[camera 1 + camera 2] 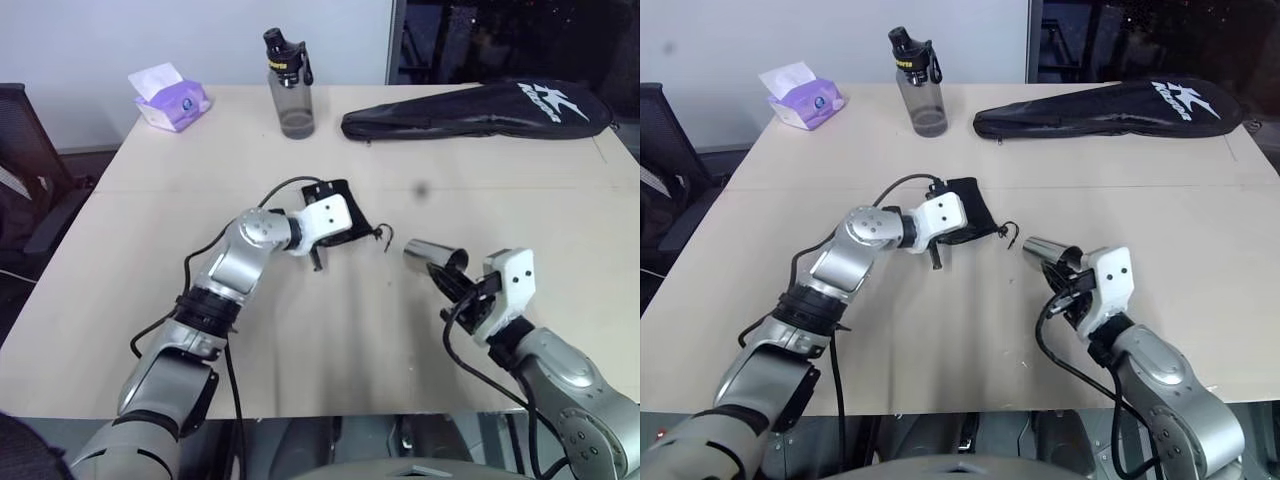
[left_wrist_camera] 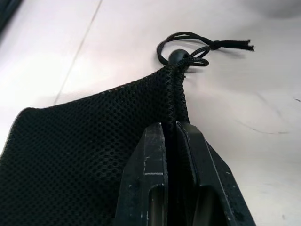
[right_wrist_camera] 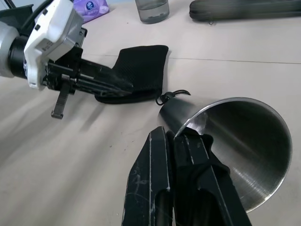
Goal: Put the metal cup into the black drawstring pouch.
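Observation:
The black drawstring pouch [image 1: 972, 203] lies flat on the table at the centre, its cord and toggle [image 2: 184, 52] trailing toward the cup. My left gripper [image 2: 170, 128] is shut on the pouch's mesh edge just behind the cord end, and in the right wrist view it [image 3: 126, 85] reaches in from the pouch's left side. The metal cup [image 1: 430, 255] is a shiny steel tumbler held on its side just right of the pouch. Its open mouth [image 3: 247, 141] faces my right wrist, and my right gripper [image 3: 175, 135] is shut on its rim.
At the table's far side stand a grey bottle with a black cap [image 1: 289, 85], a purple tissue pack [image 1: 170, 100] and a long black racket case [image 1: 480, 110]. A dark chair [image 1: 25, 170] sits off the table's left edge.

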